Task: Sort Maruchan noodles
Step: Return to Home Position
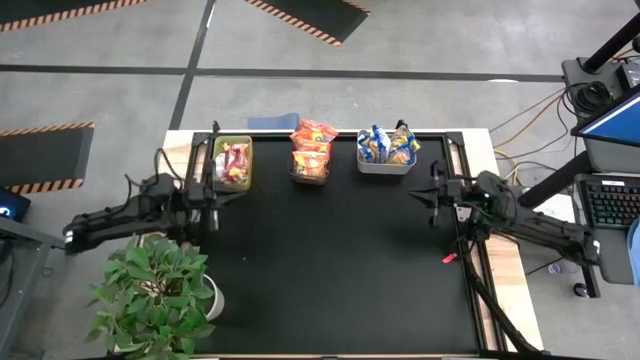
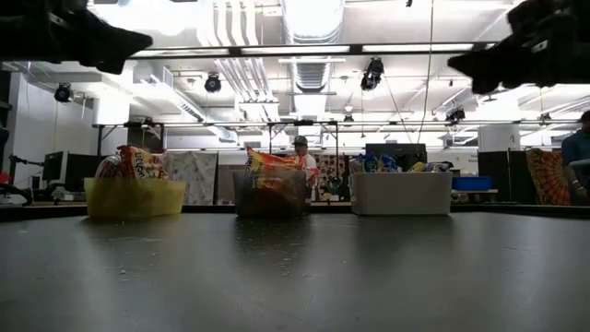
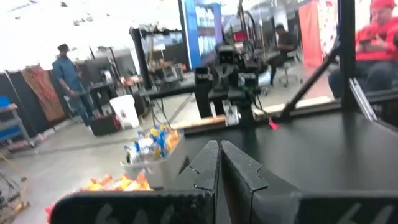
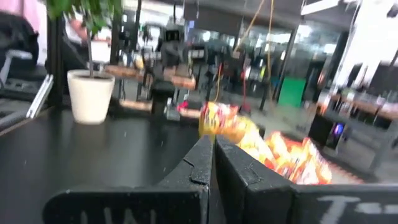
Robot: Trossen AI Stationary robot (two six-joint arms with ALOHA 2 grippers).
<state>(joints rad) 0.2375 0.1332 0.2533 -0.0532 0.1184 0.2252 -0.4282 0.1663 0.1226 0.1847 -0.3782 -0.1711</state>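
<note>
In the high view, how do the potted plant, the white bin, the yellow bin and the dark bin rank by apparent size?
1. potted plant, clearly largest.
2. white bin and yellow bin: too alike to rank.
3. dark bin, smallest.

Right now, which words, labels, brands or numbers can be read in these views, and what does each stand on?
None reads clearly.
Orange-red crinkly plastic packets in the dark mesh bin: print blurred.
Blue-and-yellow packets in the white bin: print too small.
Red-and-white packets in the yellow bin: print blurred.
Pale marks on the right gripper body: unreadable.
</note>
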